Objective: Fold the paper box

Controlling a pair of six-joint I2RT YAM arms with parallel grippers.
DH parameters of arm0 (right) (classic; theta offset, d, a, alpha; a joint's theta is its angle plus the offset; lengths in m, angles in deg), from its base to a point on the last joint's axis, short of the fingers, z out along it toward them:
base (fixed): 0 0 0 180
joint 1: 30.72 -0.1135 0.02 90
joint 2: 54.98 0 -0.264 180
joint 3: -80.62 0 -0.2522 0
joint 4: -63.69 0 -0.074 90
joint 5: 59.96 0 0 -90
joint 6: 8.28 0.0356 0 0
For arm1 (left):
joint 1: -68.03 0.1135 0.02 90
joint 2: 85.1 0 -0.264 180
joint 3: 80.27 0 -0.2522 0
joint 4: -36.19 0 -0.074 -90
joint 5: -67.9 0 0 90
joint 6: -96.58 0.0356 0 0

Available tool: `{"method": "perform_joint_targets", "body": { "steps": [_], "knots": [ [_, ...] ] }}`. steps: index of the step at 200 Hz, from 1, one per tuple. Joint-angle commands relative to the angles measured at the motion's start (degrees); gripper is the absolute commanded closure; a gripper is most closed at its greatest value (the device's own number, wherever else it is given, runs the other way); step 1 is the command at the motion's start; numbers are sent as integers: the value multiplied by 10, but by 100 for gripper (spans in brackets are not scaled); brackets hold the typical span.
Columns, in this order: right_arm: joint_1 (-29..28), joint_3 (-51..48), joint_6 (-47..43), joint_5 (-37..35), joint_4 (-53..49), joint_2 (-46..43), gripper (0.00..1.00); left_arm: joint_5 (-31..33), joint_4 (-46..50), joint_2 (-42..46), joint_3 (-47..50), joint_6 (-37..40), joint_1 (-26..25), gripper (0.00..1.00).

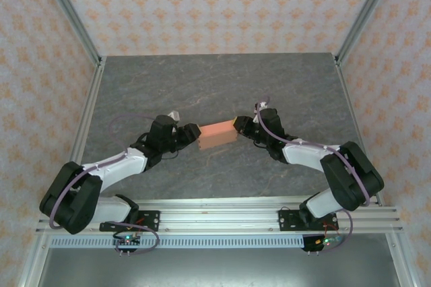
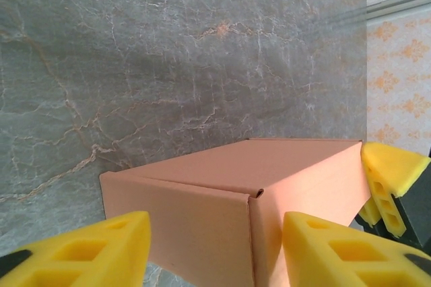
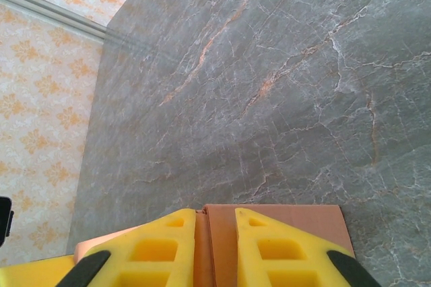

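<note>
The paper box is a small salmon-orange closed carton lying on the grey table between my two arms. My left gripper is at its left end. In the left wrist view the box has its near corner between the yellow fingers, and the left gripper stands open, its pads clear of the card. My right gripper is at the box's right end. In the right wrist view it is nearly closed around a thin upright edge of the box.
The marbled grey tabletop stretches behind the box to the patterned back wall. Metal frame posts stand at the back corners. An aluminium rail carrying both arm bases runs along the near edge.
</note>
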Motion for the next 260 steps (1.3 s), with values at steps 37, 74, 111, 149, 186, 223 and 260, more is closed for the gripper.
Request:
{"method": "perform_joint_targets", "body": {
  "steps": [37,74,111,149,186,223,260],
  "knots": [
    [-6,-18,-6,-13,-155,21,83,-15,28,41,15,-11,-3,37],
    [-6,-12,-9,-13,-161,21,83,-11,30,35,23,-9,-3,53],
    [-6,-9,-13,-15,-168,22,83,-31,-8,-7,25,-16,-3,67],
    [-6,-15,-13,-27,-169,26,84,-25,-29,-39,54,-20,-3,79],
    [-6,-28,-12,-41,-174,32,86,-20,-107,-94,107,-42,-2,89],
    [-6,17,-43,-33,-190,8,85,-25,-89,-87,56,-14,-2,85],
    [17,104,-68,-29,-208,32,84,21,0,-86,-54,49,-2,82]
  ]
}}
